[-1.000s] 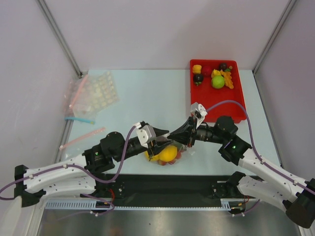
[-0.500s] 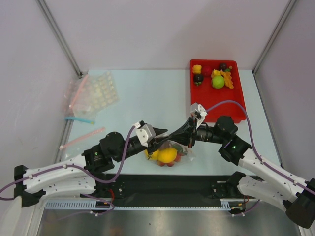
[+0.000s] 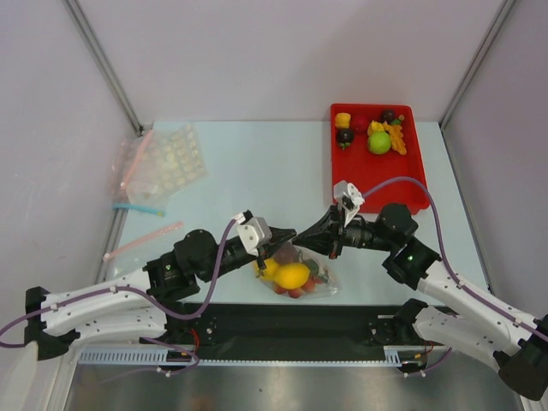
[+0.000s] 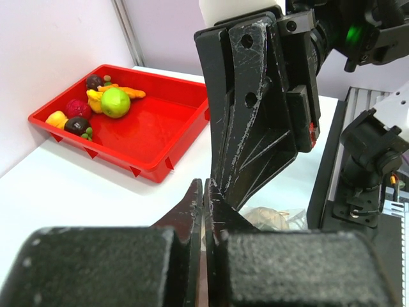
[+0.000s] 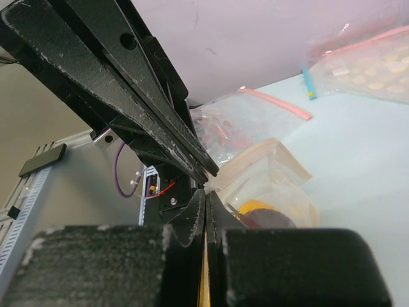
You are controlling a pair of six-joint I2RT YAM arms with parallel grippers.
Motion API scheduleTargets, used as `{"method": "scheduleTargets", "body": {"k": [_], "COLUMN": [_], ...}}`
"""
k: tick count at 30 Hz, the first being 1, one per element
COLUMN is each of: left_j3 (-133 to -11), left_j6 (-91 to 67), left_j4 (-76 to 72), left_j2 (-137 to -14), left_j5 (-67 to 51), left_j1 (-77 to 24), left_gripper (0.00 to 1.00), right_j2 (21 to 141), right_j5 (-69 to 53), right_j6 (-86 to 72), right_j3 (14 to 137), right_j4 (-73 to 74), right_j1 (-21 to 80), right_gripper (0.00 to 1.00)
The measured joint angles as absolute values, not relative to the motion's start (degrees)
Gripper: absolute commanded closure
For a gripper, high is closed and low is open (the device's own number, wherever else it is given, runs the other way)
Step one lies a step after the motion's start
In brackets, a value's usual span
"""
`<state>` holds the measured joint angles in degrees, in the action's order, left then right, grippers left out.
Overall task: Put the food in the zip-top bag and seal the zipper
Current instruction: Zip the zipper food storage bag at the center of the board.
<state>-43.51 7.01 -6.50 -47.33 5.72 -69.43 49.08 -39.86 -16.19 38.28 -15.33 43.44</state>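
The zip-top bag (image 3: 295, 276) hung from the tools above the middle of the counter's (image 3: 257, 171) near edge. It held part of the food, a yellow piece (image 3: 292, 273) and small red ones showing through the plastic. The left tool (image 3: 276, 251) and right tool (image 3: 301, 244) met tip to tip at its top. In each wrist view the fingers were pressed narrow, seemingly pinching the bag's mouth edge between them.

Filling looked only partly done. A yellow pepper (image 3: 342, 120), a green piece (image 3: 379, 142), orange ones and dark purple ones lay in the red tray (image 3: 411, 193) at the far right corner. The zipper was hidden between the tools, so I could not tell how much of it was pressed closed. Judging by the paired pinch, sealing was probably the step in hand.
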Motion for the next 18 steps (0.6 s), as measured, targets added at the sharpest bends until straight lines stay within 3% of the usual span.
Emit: {"method": "scheduleTargets", "body": {"k": [13,18], "left_j3": [-44.36,-45.15], "left_j6": [5.56,5.41], "left_j4": [-4.69,-3.14], "left_j2": [-45.52,-45.52], "left_j5": [2.85,2.81], "left_j1": [-70.08,-70.81], "left_gripper": [1.0,1.0], "right_j2": [47.72,47.33], "right_j5": [-41.56,-42.48], "right_j6": [-13.56,-12.36], "right_j3": [38.28,38.28], "right_j4": [-16.08,-16.21], "right_j1": [43.48,43.75], "right_gripper": [0.97,0.81]}}
